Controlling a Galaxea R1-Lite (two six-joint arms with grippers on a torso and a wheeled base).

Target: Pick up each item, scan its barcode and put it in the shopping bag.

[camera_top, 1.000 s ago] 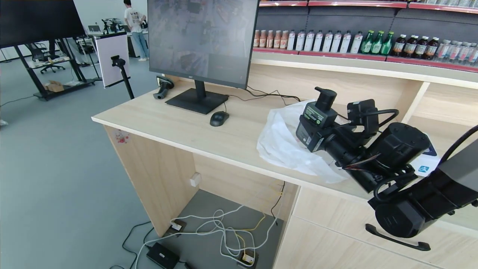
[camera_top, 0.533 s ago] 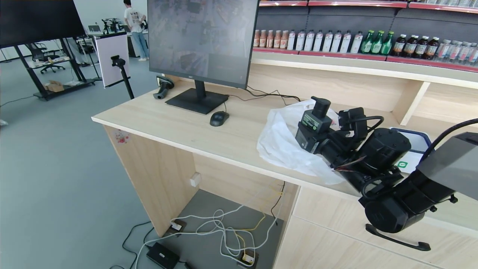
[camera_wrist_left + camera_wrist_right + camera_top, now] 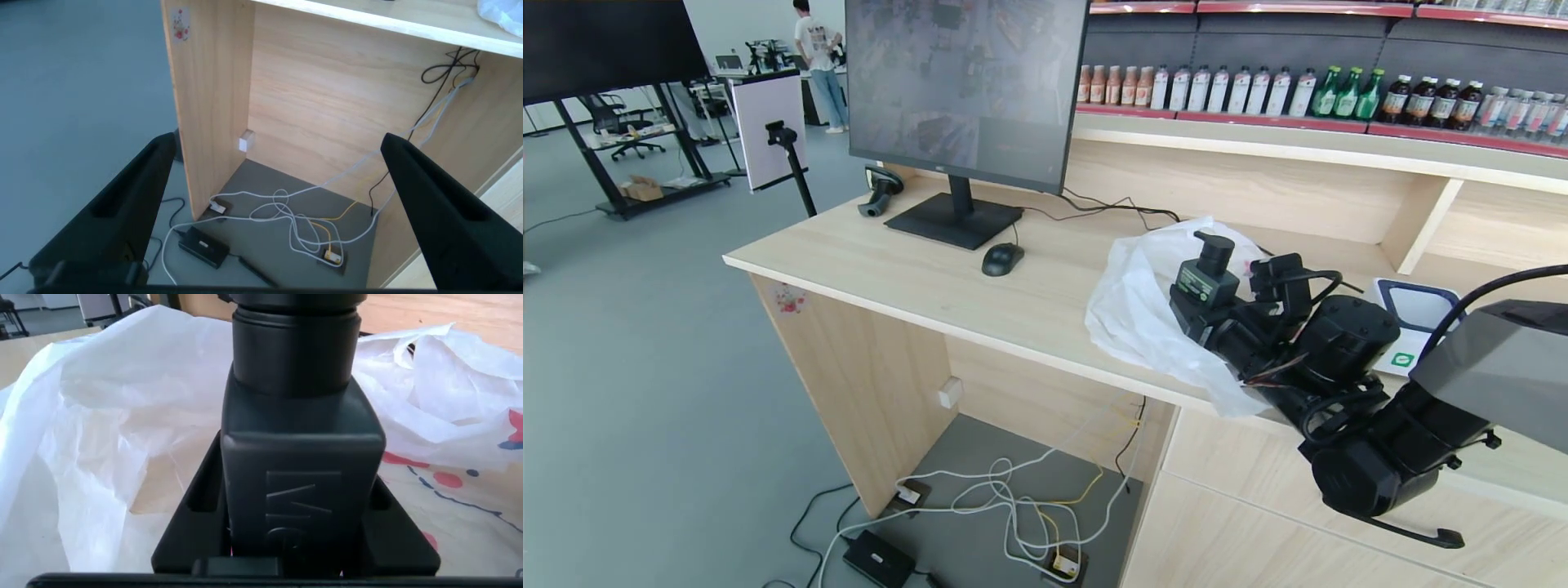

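Right pincer (image 3: 1205, 304) clamped on the dark bottle (image 3: 1207, 280).
I hold it cap up over the white shopping bag (image 3: 1137, 320) on the counter (image 3: 931, 273); my left pincer (image 3: 274, 153) hangs spread wide apart.

On counter (image 3: 890, 261), shopping bag (image 3: 1135, 327) right of mouse (image 3: 1002, 259), monitor (image 3: 964, 82) behind mouse

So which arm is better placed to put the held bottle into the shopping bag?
Right. The right claw grips the black square bottle over the white plastic shopping bag; the left claw hangs open, empty, low beside the light wooden desk.
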